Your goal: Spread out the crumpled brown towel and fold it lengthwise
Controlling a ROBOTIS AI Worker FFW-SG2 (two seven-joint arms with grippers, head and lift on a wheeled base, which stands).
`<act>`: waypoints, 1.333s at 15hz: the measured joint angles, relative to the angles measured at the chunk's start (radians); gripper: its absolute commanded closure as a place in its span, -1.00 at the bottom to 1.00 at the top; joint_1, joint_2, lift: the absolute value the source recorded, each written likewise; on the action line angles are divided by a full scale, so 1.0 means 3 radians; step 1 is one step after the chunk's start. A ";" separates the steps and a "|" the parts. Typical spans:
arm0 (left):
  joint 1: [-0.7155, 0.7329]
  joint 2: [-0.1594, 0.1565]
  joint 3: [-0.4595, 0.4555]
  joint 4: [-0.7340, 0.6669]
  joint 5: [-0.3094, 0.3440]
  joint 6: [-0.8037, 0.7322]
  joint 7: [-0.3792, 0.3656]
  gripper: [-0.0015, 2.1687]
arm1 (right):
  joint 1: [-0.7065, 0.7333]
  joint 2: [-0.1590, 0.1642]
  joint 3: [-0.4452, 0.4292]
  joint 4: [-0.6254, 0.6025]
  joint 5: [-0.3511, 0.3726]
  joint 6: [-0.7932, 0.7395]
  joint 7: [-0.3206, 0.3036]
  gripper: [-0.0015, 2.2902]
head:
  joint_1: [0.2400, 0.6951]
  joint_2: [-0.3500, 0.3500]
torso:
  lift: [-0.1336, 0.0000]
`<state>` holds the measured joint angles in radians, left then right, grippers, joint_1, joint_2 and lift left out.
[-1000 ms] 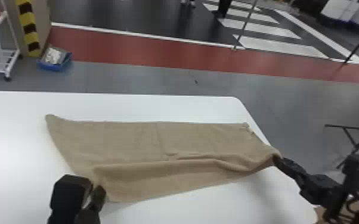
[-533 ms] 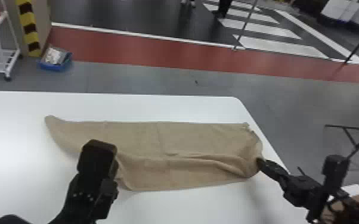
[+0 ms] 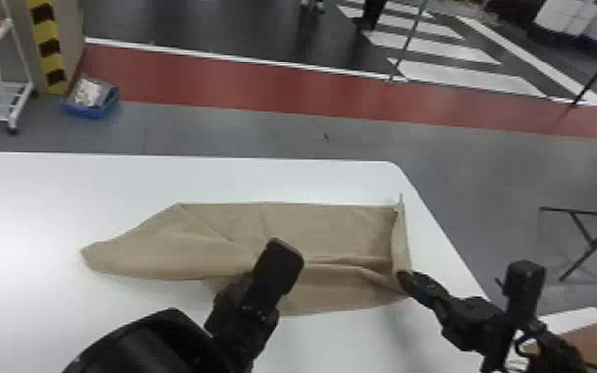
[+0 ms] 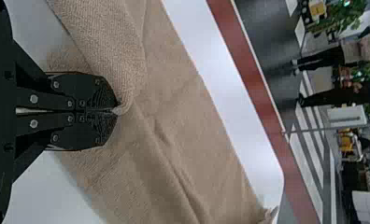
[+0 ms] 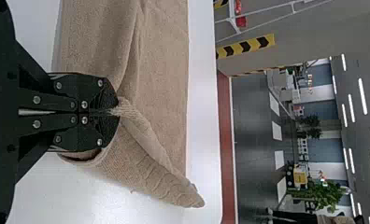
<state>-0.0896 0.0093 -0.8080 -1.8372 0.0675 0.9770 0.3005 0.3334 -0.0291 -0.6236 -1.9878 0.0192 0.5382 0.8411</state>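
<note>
Right, both ends have just come inward: my left gripper (image 4: pixel 113 112) has swung right across the near side, and my right gripper (image 5: pixel 113 112) has drawn left from the bench's right edge. Both sets of fingers are shut with towel pinched at the tips, a bunched bit of cloth in each. The brown towel (image 3: pixel 337 228) lies long from left to right on the bench (image 3: pixel 114 188), towards its far right corner, already spread into a strip. Now look at the left end: what was a far corner reaching out is a slanting fold, tapering to a blunt tip, with the cloth dragged over towards the middle. Over on the right, a narrow band has turned inward along the short edge. The far edge is straight between those two, but a long wrinkle runs beside the near layer. For the task, I read that as a partly made lengthwise fold being pulled out of square by its ends. I'd want the two grips eased apart again and level, so the corners open out before the near layer gets laid flat; pulling further inward could bunch it.
</note>
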 measured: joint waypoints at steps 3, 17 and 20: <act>-0.0106 0.0000 -0.0109 0.0311 0.0044 -0.0119 -0.0160 -0.97 | 0.0041 0.0007 -0.0022 -0.0002 -0.0014 -0.0027 0.0003 0.27 | 1.00 -1.00 | -0.87; 0.0678 0.0305 0.0763 -0.1097 0.0260 -0.0119 -0.0201 -0.80 | 0.0023 0.0002 0.0063 0.0085 0.0047 -0.0099 -0.0063 0.27 | 1.00 -1.00 | -0.87; 0.0673 0.0282 0.0675 -0.1073 0.0241 -0.0183 -0.0130 -0.82 | 0.0019 0.0019 0.0101 0.0070 0.0056 -0.0090 -0.0068 0.27 | 1.00 -1.00 | -0.87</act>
<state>0.1123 0.0939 -0.6054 -2.1591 0.1399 0.9219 0.2616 0.3390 -0.0234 -0.5933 -1.9668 0.0359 0.5113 0.8207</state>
